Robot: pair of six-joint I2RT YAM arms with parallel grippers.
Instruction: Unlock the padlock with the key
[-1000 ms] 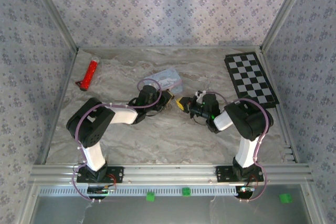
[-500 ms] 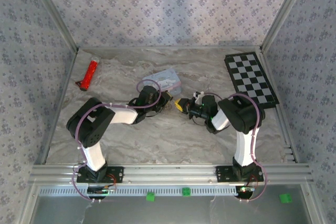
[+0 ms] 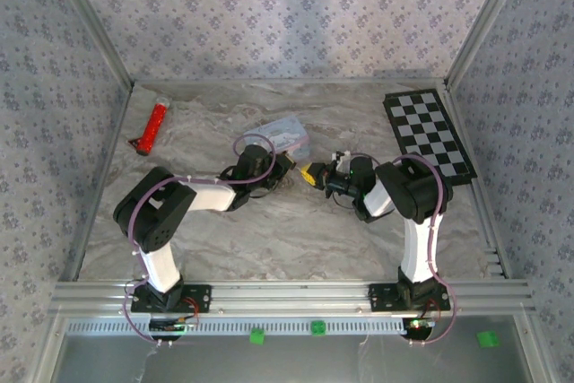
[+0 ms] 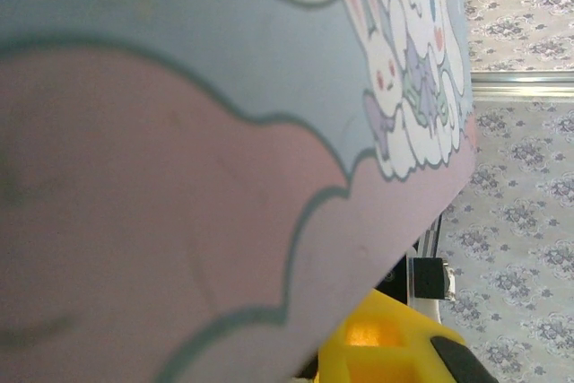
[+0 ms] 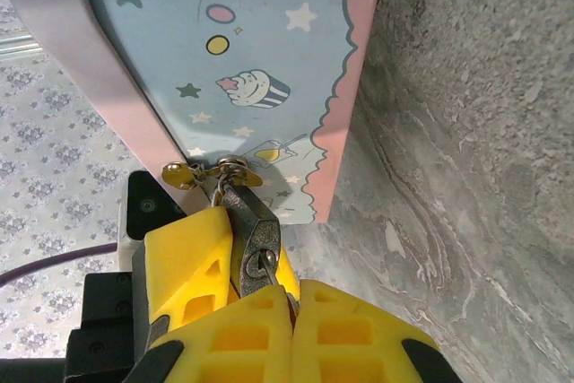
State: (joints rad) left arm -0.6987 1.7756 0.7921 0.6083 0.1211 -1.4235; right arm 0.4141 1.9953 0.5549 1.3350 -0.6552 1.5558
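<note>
The padlock, small and dark, hangs by its shackle from the little brass hasp on the lower edge of the pastel blue cartoon tin. In the right wrist view its keyhole end points down toward the camera. A thin metal key runs from that end into the seam between the yellow fingers of the right hand, which are pressed together on it. A yellow finger of the left hand lies against the lock's left side. That hand is clamped, not apart.

From above, the tin sits near the middle of the marbled grey worktop. The left hand and right hand meet just in front of it. The left wrist camera is pressed close to the tin's pink and blue wall, which bears cartoon rabbits.

A red stick-like tool lies well apart at the far left. A black-and-white checkerboard lies at the far right.
</note>
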